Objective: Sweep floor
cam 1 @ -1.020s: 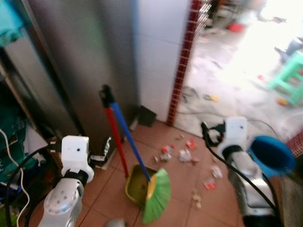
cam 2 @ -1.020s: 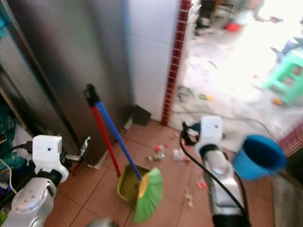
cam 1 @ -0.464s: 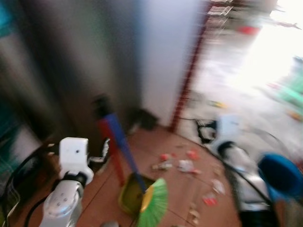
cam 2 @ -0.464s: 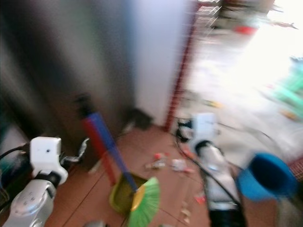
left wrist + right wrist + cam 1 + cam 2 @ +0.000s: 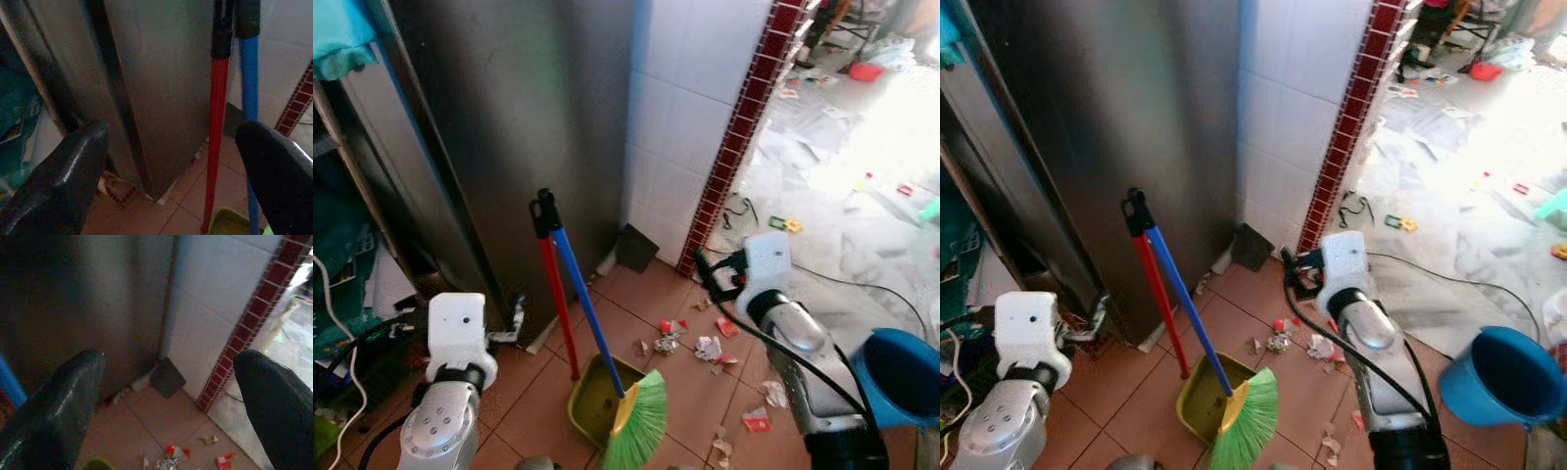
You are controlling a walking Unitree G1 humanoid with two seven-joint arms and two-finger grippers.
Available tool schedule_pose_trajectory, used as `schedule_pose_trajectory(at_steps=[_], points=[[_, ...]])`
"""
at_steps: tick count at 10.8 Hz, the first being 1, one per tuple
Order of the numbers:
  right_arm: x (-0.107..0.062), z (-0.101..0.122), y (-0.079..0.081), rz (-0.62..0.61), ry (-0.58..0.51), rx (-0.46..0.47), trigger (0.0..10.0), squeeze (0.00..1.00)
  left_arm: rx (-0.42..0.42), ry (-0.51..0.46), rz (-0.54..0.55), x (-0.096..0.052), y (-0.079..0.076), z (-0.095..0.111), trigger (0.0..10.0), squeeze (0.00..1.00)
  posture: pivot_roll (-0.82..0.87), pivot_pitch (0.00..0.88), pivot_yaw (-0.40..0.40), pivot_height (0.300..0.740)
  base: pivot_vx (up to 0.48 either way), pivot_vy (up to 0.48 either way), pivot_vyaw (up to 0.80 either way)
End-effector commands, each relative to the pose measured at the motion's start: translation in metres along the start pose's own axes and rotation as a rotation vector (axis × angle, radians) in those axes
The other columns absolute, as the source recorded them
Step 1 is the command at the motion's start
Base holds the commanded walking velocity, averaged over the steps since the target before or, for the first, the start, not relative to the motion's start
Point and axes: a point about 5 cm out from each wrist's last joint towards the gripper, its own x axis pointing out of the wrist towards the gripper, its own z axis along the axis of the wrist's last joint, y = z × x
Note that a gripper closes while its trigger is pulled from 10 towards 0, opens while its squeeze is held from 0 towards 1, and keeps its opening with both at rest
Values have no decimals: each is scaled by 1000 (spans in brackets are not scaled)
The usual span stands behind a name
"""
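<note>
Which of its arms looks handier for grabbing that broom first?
Probably the left. The left gripper is open and looks straight at the blue broom handle and the red dustpan handle. The right gripper, also open, faces the tiled wall corner and scattered litter instead.

A: Head cameras?
B: Forward and down, covering the tiled floor [image 5: 685, 392].
A: Wrist cameras?
B: Low, close, facing the steel cabinet [image 5: 161, 98]; its corner is common to both.
</note>
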Motion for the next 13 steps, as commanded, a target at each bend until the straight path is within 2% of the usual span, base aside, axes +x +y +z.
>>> schedule_pose_trajectory(at_steps=[1, 4, 6, 9, 11, 13], points=[[8, 6, 8, 63, -13, -13, 10000, 0, 35, 13, 57, -6, 7, 0, 10000, 0, 36, 90, -76, 740, 0, 0, 800], [24, 8, 30, 178, -5, 26, 10000, 0, 49, 48, 94, -27, 9, -3, 10000, 0, 77, 137, -97, 740, 0, 0, 800], [33, 11, 39, 238, -5, 23, 10000, 0, 45, 69, 73, -32, 6, -2, 10000, 0, 88, 156, -87, 740, 0, 0, 644], [42, 11, 32, 197, 2, 53, 10000, 0, 40, 82, 40, -37, 2, -2, 10000, 0, 92, 167, -79, 740, 0, 0, 0], [47, 6, 25, 136, 25, 95, 10000, 0, 28, 96, -27, -36, -7, -3, 10000, 0, 92, 188, -77, 740, 0, 0, 0], [48, 1, 33, 165, 45, 105, 10000, 0, 37, 145, -55, -40, -7, -9, 10000, 0, 88, 206, -85, 740, 0, 0, 0]])
